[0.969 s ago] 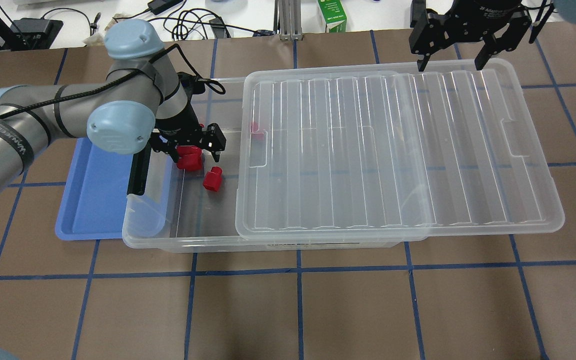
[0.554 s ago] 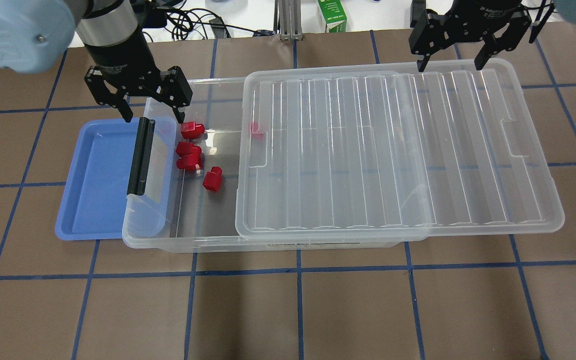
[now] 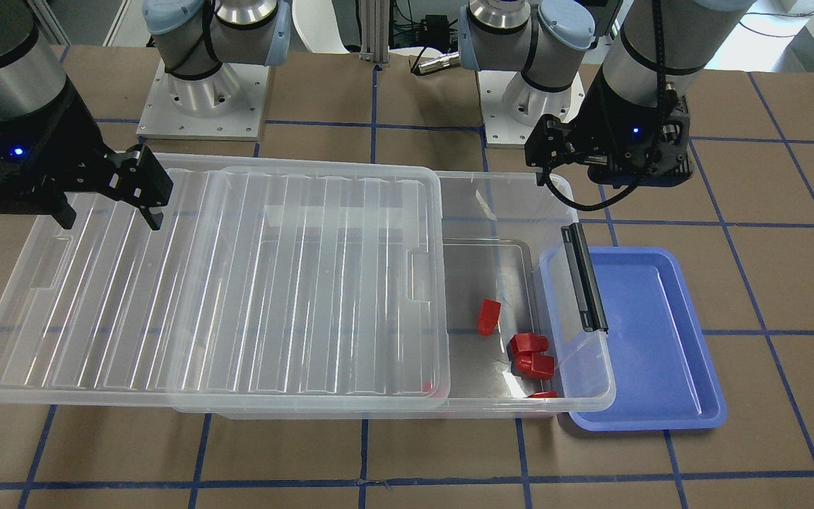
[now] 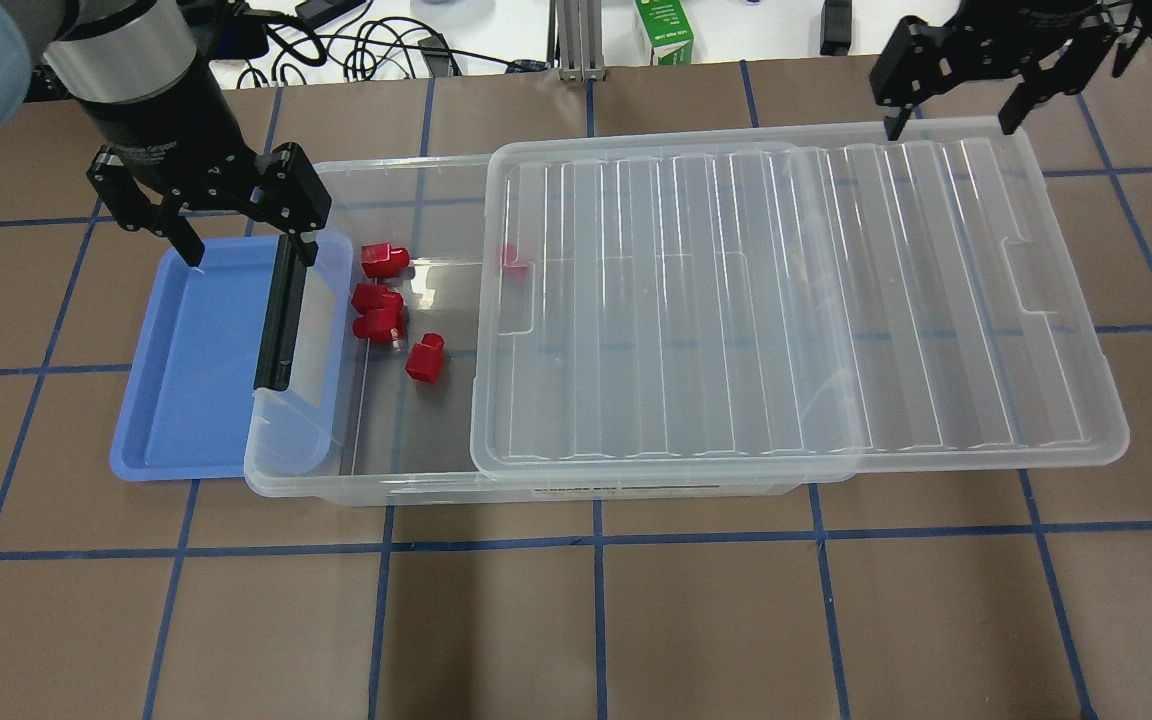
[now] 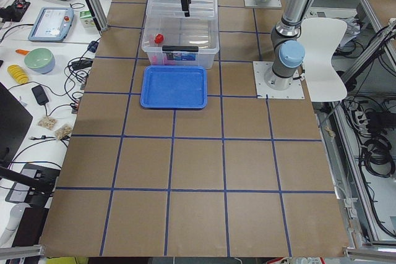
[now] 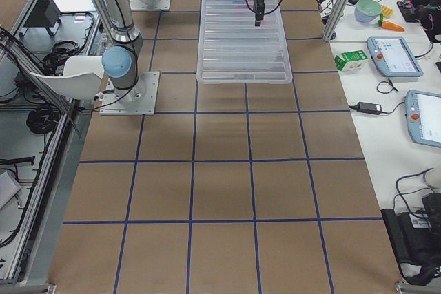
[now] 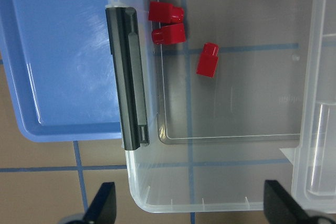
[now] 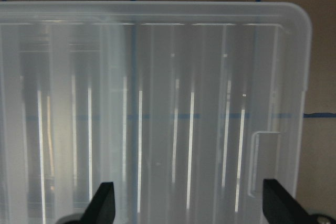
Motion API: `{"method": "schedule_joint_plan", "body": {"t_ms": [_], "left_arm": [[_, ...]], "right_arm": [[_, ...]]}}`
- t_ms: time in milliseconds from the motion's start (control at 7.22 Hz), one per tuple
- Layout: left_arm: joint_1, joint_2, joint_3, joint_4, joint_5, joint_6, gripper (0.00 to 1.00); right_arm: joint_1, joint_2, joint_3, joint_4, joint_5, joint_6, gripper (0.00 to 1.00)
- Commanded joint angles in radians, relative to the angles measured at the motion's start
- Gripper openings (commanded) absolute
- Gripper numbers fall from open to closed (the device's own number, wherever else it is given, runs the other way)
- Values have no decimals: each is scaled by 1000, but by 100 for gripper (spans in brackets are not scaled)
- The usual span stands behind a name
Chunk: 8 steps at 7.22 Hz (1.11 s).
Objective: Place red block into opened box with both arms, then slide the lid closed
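Note:
Several red blocks (image 4: 383,259) (image 7: 208,60) lie loose on the floor of the clear box (image 4: 366,490) at its uncovered left end. One more block (image 4: 513,257) shows through the lid's edge. The lid (image 4: 796,300) rests on the box, shifted right and overhanging that end. My left gripper (image 4: 248,250) (image 7: 191,208) hangs open and empty above the box's far left corner, by the black handle (image 4: 281,315). Above the lid's far right edge my right gripper (image 4: 951,125) (image 8: 191,208) (image 3: 110,215) is open and holds nothing.
A blue tray (image 4: 186,400) lies against the box's handle end, partly under it. A green carton (image 4: 664,30) and cables (image 4: 386,45) sit past the table's far edge. A white chair (image 5: 325,47) stands behind the robot bases.
My left gripper has risen out of the box and moved back and left to the handle end, uncovering the red blocks beneath it. The right gripper has shifted slightly right.

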Motion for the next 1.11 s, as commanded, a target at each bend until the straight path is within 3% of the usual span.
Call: {"method": "schedule_joint_plan", "body": {"t_ms": [0,138,554,969], "left_arm": [[11,29,-35,1,2,-2,100],[11,33,-35,-2,0,-10,100],[12,47,-37,-7,-7,1,100],[14,41,-38,-2,-13,-1,100]], "right_arm": [[-233,4,19,-8,-8,-266,100],[-293,6,50,-22,-8,-360,100],[-373,65,258,-268,-2,-416,100],[-361,61,308,-294,2,-395,100]]}}
